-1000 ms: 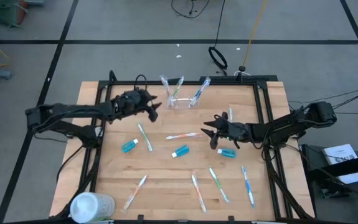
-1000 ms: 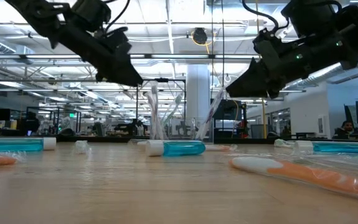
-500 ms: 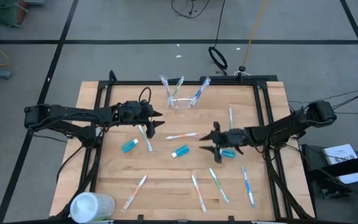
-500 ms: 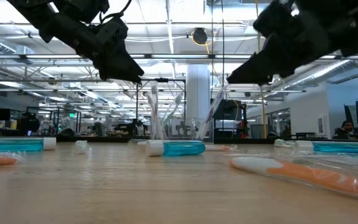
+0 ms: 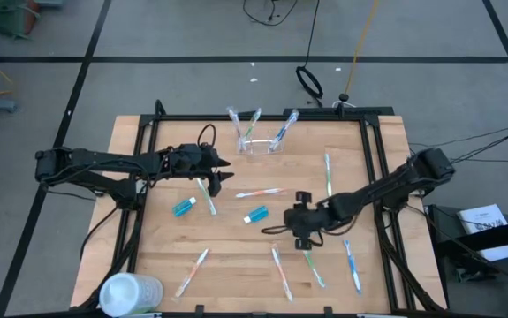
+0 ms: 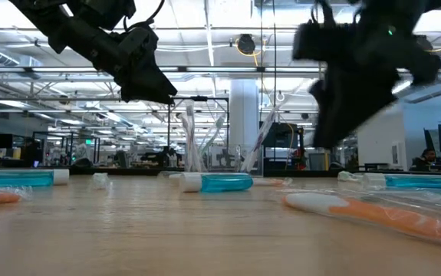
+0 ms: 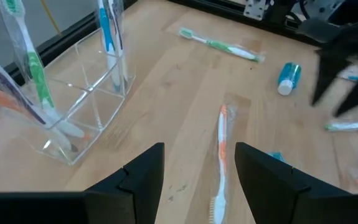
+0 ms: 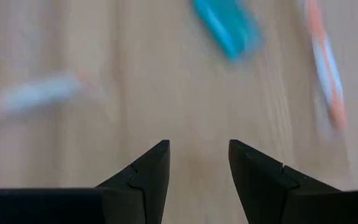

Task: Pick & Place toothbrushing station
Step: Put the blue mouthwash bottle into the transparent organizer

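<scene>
Though tubes lie near, no legible labels, brands

Likely industrial lab, ceiling trusses, distant workstations

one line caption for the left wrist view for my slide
Open left gripper above a wrapped toothbrush, clear cup nearby.

Table: I'm seeing pale wood, matt grain.
Cup: it's looking like clear, glossy plastic.
Toothpaste tube: showing shiny blue plastic.
Fingers: I'm reading matt black plastic.
</scene>
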Controlling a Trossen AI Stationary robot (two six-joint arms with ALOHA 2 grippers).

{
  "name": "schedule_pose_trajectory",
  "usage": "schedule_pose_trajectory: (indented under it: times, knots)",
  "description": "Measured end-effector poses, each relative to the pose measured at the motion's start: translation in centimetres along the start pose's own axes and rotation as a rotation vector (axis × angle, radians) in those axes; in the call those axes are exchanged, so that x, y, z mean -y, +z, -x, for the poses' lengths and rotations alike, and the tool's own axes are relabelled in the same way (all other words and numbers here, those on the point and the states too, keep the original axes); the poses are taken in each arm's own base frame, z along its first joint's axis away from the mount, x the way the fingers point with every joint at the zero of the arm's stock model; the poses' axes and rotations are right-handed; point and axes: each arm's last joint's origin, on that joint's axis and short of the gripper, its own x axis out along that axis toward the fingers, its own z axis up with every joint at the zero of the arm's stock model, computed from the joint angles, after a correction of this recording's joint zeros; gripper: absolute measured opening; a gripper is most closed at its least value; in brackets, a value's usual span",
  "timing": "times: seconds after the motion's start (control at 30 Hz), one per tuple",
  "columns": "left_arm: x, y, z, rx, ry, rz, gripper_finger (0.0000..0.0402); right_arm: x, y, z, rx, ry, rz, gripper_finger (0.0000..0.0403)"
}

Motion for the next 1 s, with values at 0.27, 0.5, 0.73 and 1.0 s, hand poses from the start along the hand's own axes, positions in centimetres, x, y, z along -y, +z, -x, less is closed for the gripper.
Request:
schedule_pose_trajectory:
  times: [0.27, 0.5, 0.73, 1.0]
  knots:
    - [0.0, -0.1, 0.0, -0.009, 0.001, -0.001, 0.0202, 3.0, -2.1, -1.3, -0.214, -0.081, -0.198, 0.0155]
    - [0.0, -0.1, 0.0, -0.014, -0.001, -0.002, 0.0202, 3.9, -3.2, -1.9, -0.294, -0.043, -0.267, 0.0155]
    - [0.1, -0.1, 0.0, -0.014, -0.003, -0.003, 0.0202, 3.9, -3.6, -1.9, -0.332, -0.033, -0.266, 0.0155]
    - [0.1, -0.2, 0.0, -0.015, -0.006, -0.002, 0.0202, 4.0, -4.5, -2.0, -0.372, -0.027, -0.263, 0.0155]
